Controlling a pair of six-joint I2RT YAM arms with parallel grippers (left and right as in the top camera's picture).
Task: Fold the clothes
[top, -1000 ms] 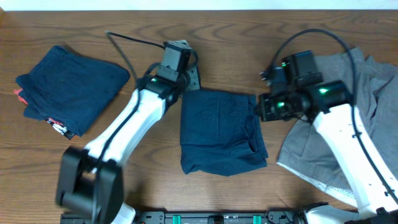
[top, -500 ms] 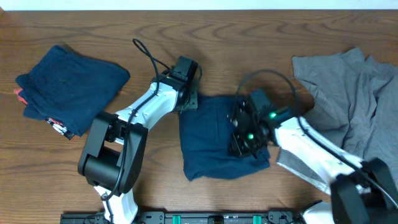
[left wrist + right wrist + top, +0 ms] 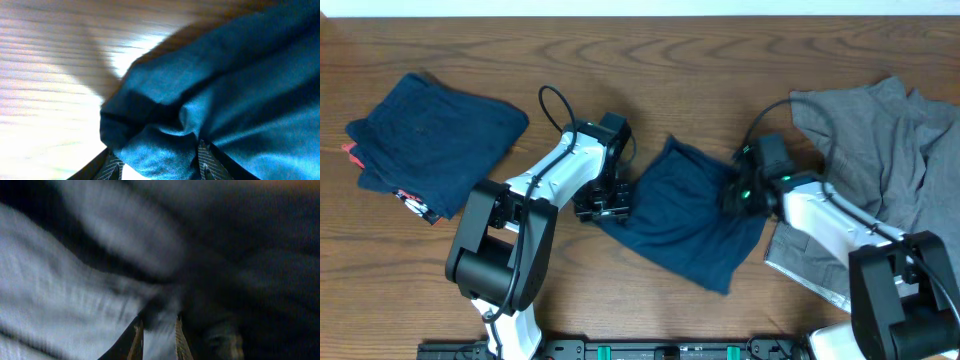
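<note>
Wood table, navy garment rumpled, skewed, left claw open, right claw gripping

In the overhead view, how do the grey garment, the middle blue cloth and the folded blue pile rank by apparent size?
1. Grey garment: largest, even partly cut off.
2. Folded blue pile and middle blue cloth: about alike, so not ranked.

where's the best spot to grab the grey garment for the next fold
Take the grey garment by its far corner nearest the middle of the table, coming in from that side: there the edge lies flat on bare wood, while the rest is bunched.
</note>
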